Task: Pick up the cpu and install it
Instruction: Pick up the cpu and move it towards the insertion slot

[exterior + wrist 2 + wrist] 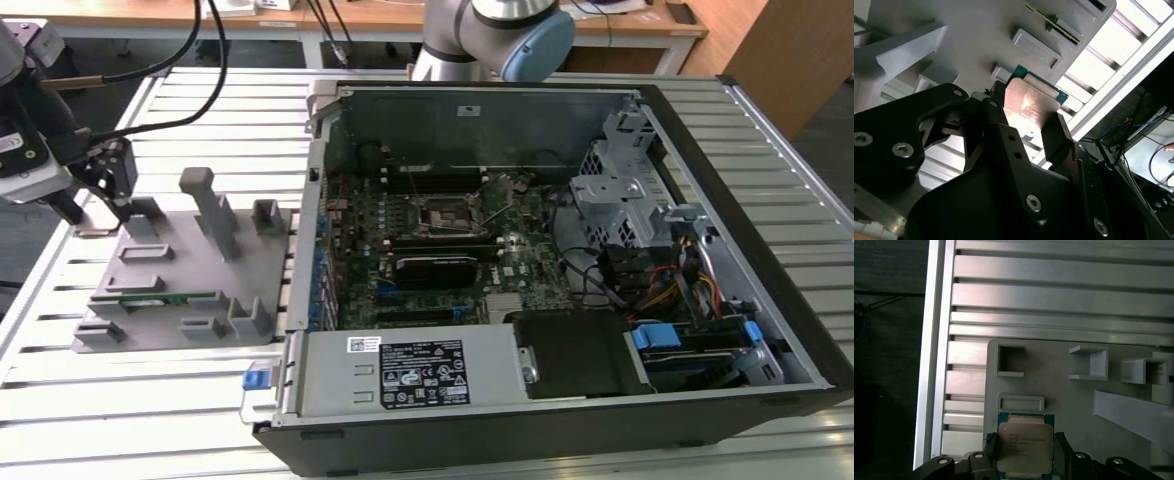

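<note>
The cpu (1025, 446), a flat square chip with a shiny silver top and a thin green rim, sits between my gripper's fingers in both wrist views; its silver top (1030, 106) catches the light. My gripper (99, 207) hangs over the far corner of the grey fixture plate (174, 275), at the exterior view's left, and is shut on the cpu from two sides. One black finger (990, 444) presses each edge. The motherboard's socket (447, 215) lies inside the open computer case (747, 250), well off to the exterior view's right.
The fixture plate carries upright grey posts (214, 210) and a green memory stick (154, 298). The slatted aluminium table (1054, 295) runs under everything, with its edge close to the gripper. The case holds a power supply (400, 372), cables and a drive cage (621, 190).
</note>
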Available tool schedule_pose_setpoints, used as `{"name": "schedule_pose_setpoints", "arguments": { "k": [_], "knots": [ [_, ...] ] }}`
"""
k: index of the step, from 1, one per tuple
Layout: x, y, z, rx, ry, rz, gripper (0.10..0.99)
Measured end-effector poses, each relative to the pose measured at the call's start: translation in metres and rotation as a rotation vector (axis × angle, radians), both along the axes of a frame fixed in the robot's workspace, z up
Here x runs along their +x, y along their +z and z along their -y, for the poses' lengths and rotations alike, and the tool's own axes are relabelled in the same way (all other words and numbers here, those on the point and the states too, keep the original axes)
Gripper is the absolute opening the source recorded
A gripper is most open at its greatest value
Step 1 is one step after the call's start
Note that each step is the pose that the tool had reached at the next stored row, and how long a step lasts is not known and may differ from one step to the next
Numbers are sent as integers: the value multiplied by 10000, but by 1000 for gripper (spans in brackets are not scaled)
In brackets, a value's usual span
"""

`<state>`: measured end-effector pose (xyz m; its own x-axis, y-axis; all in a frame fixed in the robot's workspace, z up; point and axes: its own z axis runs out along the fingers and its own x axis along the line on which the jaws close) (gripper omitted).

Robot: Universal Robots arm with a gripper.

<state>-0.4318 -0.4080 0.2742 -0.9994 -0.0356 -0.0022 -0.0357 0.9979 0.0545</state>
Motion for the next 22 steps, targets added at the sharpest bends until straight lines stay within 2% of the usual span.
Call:
{"name": "schedule_pose_setpoints", "arguments": {
  "k": [22],
  "knots": [
    [0,123,-3,0,0,-1,537]
  ]
}}
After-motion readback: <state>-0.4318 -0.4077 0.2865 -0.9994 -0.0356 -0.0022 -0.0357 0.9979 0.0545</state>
